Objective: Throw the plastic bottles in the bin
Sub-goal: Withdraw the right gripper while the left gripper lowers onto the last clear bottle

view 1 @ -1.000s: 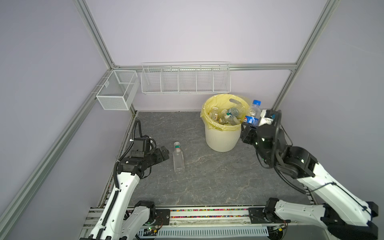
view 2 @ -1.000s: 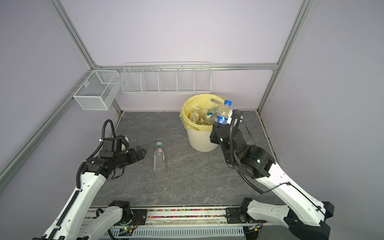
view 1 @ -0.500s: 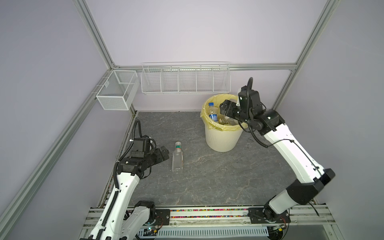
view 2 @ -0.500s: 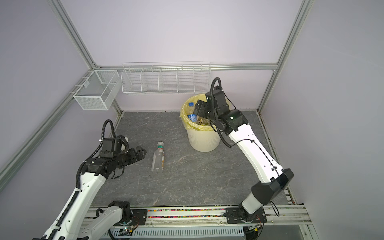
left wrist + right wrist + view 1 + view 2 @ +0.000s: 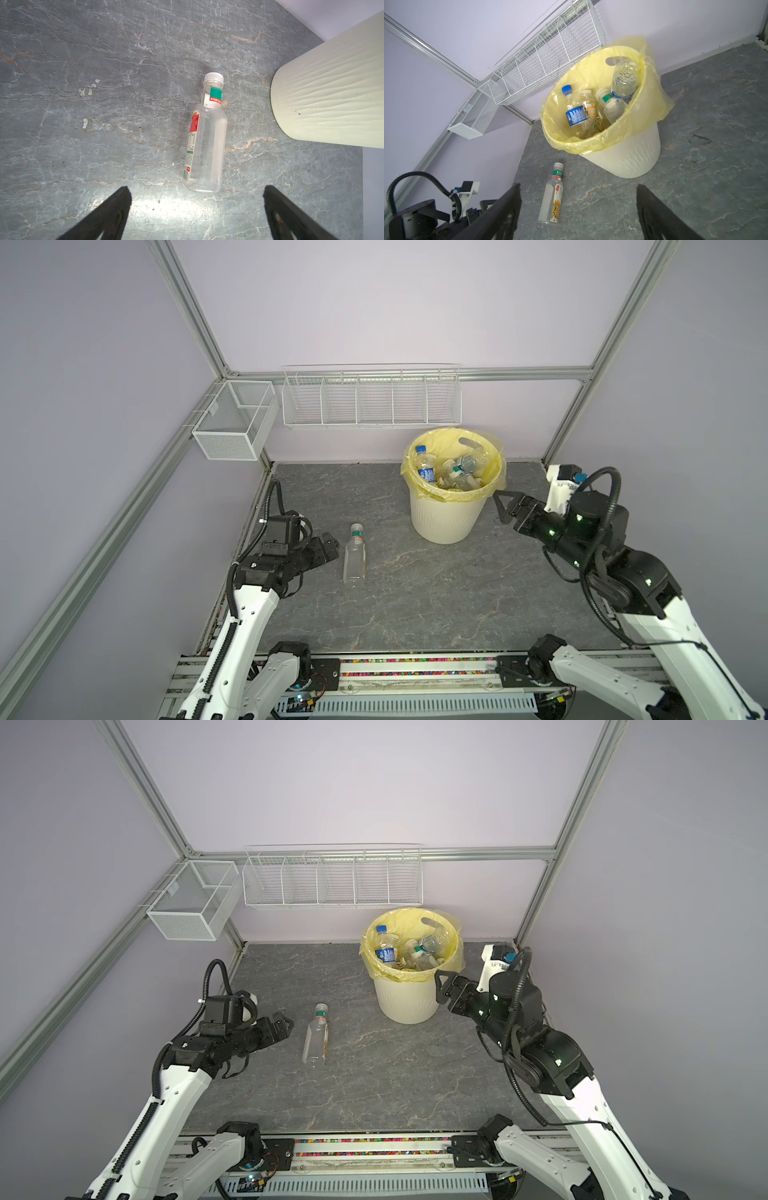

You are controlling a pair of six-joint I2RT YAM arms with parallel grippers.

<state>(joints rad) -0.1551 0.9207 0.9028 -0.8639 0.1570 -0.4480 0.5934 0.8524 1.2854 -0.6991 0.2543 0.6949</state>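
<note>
– Bottle point(image 5: 354, 558) left over? One only, flat on the bench point(image 5: 415, 605), lower left of centre in both top views, cap end toward the top of the frame.
– Held by anything?
– No. Lying free, just beside the left tool point(image 5: 331, 546), not touching. Tool spread wide and empty, with the base end nearest the fingers point(image 5: 108, 212) in the left wrist view. Probably set there ready for a grab across the body.
– And the right tool point(image 5: 500, 507)?
– Released too, nothing in its grasp. Hanging just right of the bin point(image 5: 444, 518), near the rim; clear of it in the right wrist view. Parked out of the way, at a guess.
– Other bottles point(image 5: 451, 472)?
– Already in the bin, upper right of centre, heaped against the yellow liner point(image 5: 494, 466), one leaning high on the far side. Nearly done, judging by that.
– Room to move?
– Plenty of bare bench between bottle and bin. Tighter at the left: bench edge and side wall point(image 5: 83, 406) close behind the arm. Over the bin, long wire basket point(image 5: 371, 400) on the back wall point(image 5: 395, 315), close above the far rim, so safer to drop from the front. Worth avoiding the loose liner folds.
</note>
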